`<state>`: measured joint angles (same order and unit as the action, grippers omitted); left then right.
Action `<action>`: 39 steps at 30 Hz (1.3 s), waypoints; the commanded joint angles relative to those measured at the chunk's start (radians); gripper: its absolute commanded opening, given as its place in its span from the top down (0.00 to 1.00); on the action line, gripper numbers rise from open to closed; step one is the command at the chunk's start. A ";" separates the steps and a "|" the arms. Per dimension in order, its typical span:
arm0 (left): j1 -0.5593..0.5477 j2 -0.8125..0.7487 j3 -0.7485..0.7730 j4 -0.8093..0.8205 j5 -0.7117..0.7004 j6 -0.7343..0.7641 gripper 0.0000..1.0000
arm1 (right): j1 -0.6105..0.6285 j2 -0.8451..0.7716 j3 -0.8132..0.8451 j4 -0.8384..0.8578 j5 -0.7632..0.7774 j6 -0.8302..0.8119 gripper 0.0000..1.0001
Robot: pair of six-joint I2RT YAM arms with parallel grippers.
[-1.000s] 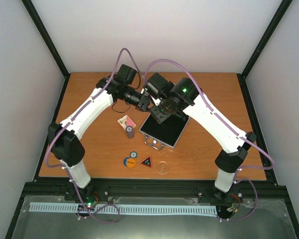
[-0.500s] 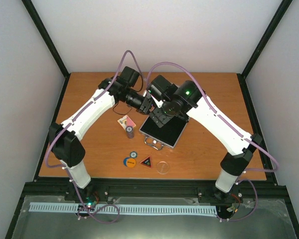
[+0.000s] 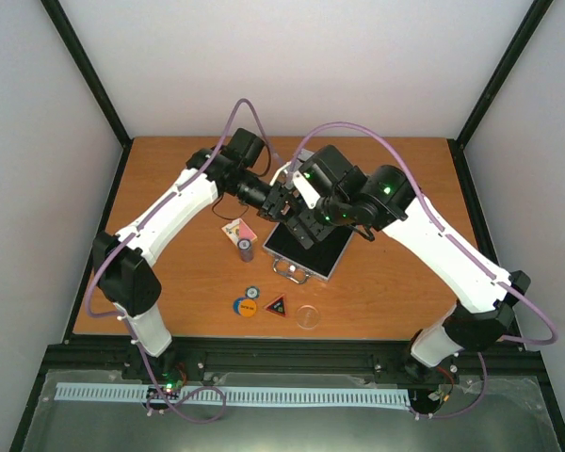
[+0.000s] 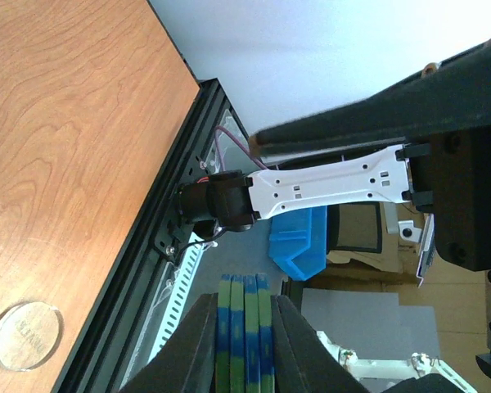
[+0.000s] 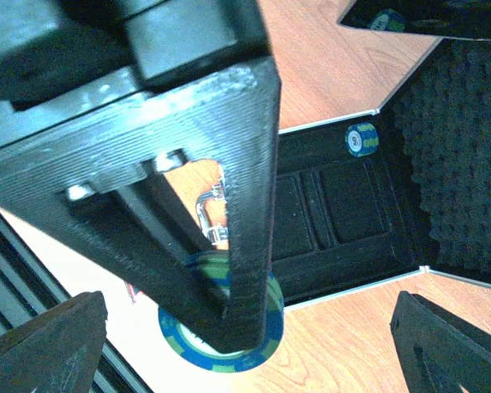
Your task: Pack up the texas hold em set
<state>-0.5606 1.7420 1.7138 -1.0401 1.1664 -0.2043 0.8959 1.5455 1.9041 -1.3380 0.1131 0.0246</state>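
The left arm reaches up and inward from its base with the elbow bent. The left gripper [image 3: 281,201] hangs at the far-left corner of the case [image 3: 318,254], and from above its tips are lost against the other arm's dark wrist. The left wrist camera shows the jaws clamped on a few blue-green poker chips [image 4: 245,336], seen edge-on and cut off by the frame's bottom edge. That sideways view also catches the clear disc [image 4: 24,336] lying flat on the table [image 4: 65,123].

Left of the case lie the card pack [image 3: 237,229] and, just beside it, an upright chip stack [image 3: 246,250]. In front of the case, left of its handle [image 3: 290,270], sit a loose chip [image 3: 252,292], the orange disc [image 3: 248,306] and the triangle [image 3: 278,305].

From above the case is only a dark tray with a silver rim. Its far part is hidden under the right gripper [image 3: 304,224], and the lid cannot be made out. The right wrist camera shows black compartments, one chip inside [image 5: 361,139] and egg-crate foam [image 5: 458,164]. A ribbed black part [image 5: 147,164], whose I cannot tell, blocks much of that view and half covers a chip [image 5: 192,348] held up in the left gripper.

The right arm arches over the case with its wrist pitched down. Its fingers [image 5: 41,348] are spread wide and hold nothing.
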 commanded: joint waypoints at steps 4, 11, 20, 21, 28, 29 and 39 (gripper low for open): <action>0.020 -0.001 0.030 -0.026 0.016 0.026 0.99 | -0.008 -0.091 -0.026 0.084 -0.029 -0.024 0.03; 0.032 0.011 0.039 -0.064 -0.060 0.063 0.99 | -0.008 -0.212 -0.034 0.161 0.183 0.046 0.00; 0.034 0.040 0.084 -0.125 -0.198 0.133 0.99 | -0.008 -0.252 -0.117 0.164 0.420 0.130 0.00; 0.034 0.049 0.093 -0.136 -0.224 0.142 0.99 | -0.008 -0.257 -0.130 0.164 0.441 0.136 0.00; 0.028 0.111 0.156 -0.202 -0.446 0.179 0.99 | -0.029 -0.344 -0.232 0.205 0.584 0.171 0.00; 0.024 0.114 0.159 -0.204 -0.483 0.191 0.99 | -0.034 -0.360 -0.248 0.215 0.607 0.179 0.00; -0.040 0.158 0.203 -0.184 -0.709 0.397 0.99 | -0.098 -0.457 -0.351 0.246 0.661 0.204 0.00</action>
<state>-0.5732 1.8805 1.8465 -1.2293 0.5663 0.0639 0.8188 1.0904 1.5768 -1.1023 0.7330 0.1997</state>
